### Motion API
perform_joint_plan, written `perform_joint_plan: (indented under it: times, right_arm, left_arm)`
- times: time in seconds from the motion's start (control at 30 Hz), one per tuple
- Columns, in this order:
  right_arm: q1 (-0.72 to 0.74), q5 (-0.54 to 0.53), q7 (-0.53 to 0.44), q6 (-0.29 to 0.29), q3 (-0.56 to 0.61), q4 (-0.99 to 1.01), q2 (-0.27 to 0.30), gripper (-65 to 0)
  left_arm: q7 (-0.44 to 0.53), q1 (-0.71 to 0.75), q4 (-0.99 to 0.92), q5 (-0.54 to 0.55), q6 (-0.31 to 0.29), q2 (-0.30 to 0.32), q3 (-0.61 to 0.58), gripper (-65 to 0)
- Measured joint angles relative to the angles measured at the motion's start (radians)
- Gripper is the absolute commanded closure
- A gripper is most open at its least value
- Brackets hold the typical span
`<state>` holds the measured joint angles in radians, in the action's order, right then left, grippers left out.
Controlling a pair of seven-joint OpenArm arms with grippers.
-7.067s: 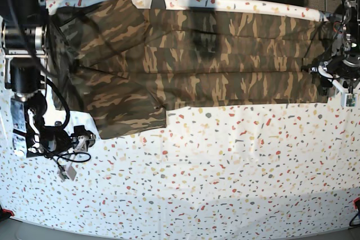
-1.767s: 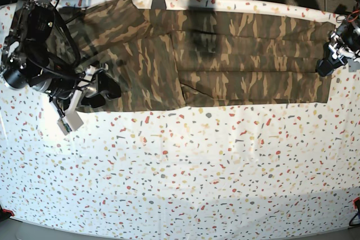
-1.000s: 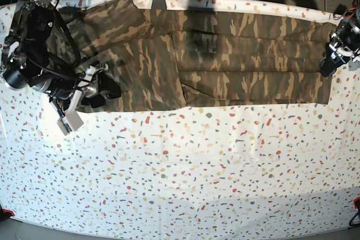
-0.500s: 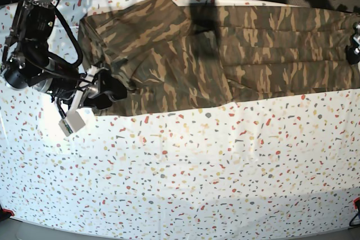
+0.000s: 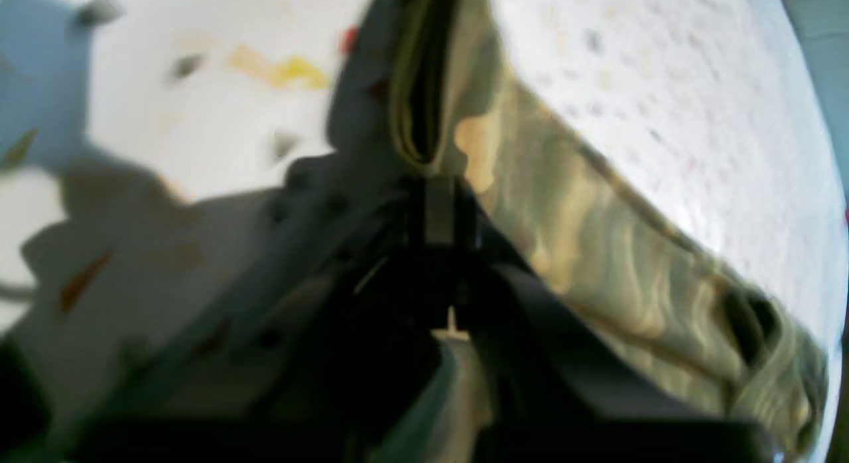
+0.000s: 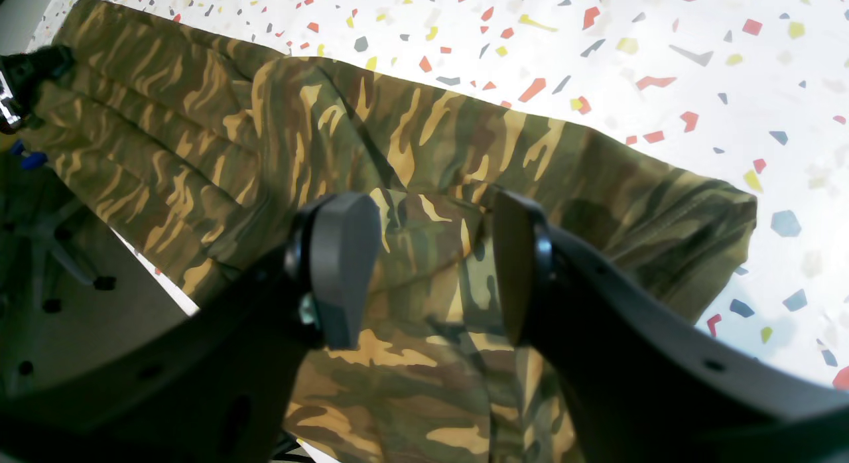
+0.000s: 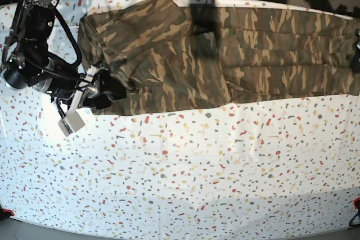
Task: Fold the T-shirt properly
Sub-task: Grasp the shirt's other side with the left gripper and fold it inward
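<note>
The tabletop [image 7: 185,167], white w/ coloured speckles, filled the base view. The T-shirt [image 7: 225,54] lay stretched along its far edge, running from the left part of that view out to the right border, w/ a folded-over flap [image 7: 163,68] on the left portion & long creases across the rest. In the right wrist view the shirt [image 6: 411,151] sat flat on the speckled cloth directly under the right hand [image 6: 428,264], whose two dark fingers [image 6: 341,264] were spread apart, cloth visible between them, nothing held; in the base view that hand [image 7: 109,91] was at the shirt's near-left edge. The left hand [image 5: 434,204] was pressed together, pinching a bunched edge of the shirt [image 5: 597,231]; view blurred, so can't tell which part of the edge
</note>
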<state>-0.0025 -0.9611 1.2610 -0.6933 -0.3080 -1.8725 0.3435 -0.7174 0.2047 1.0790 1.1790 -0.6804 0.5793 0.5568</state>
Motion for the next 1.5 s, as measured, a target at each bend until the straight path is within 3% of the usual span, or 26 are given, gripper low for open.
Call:
perform_joint_plan:
  times: [0.17, 0.3, 0.37, 0.6, 0.63, 0.73, 1.13, 1.33, 1.5]
  right_arm:
    - [0.0, 0.004, 0.0, 0.0, 0.0, 0.0, 0.0, -30.8]
    - [-0.001, 0.005, 0.0, 0.0, 0.0, 0.0, 0.001, -30.8]
    - [0.0, 0.008, 0.0, 0.0, 0.0, 0.0, 0.0, -30.8]
    - [-0.001, 0.009, 0.0, 0.0, -0.001, 0.0, -0.034, -30.8]
    - [-0.001, 0.008, 0.0, 0.0, 0.0, 0.0, -0.043, -30.8]
    - [0.0, 0.009, 0.0, 0.0, 0.001, 0.0, -0.053, -30.8]
    - [0.0, 0.013, 0.0, 0.0, 0.0, 0.0, -0.053, -30.8]
    - [0.0, 0.013, 0.0, 0.0, 0.0, 0.0, -0.053, -30.8]
    - [0.0, 0.013, 0.001, 0.0, 0.0, 0.0, -0.053, -30.8]
  left_arm:
    - [-0.03, -0.015, 0.217, -0.01, -0.004, 0.019, 0.002, 0.0]
    - [-0.044, 0.046, 0.321, -0.087, 0.073, -0.005, 0.001, 0.0]
    - [-0.041, 0.071, 0.378, -0.084, 0.079, -0.019, 0.001, 0.0]
    - [0.031, 0.166, 0.529, -0.118, 0.102, -0.176, -0.002, 0.0]
    - [0.048, 0.17, 0.539, -0.125, 0.132, -0.196, -0.015, 0.0]
    - [0.094, 0.163, 0.554, -0.174, 0.196, -0.24, -0.1, 0.0]
    - [0.117, 0.083, 0.553, -0.312, 0.263, -0.401, -0.481, 0.0]
    - [0.139, 0.058, 0.553, -0.369, 0.264, -0.451, -0.586, 0.0]
    - [0.155, 0.035, 0.553, -0.446, 0.346, -0.482, -0.653, 0.0]
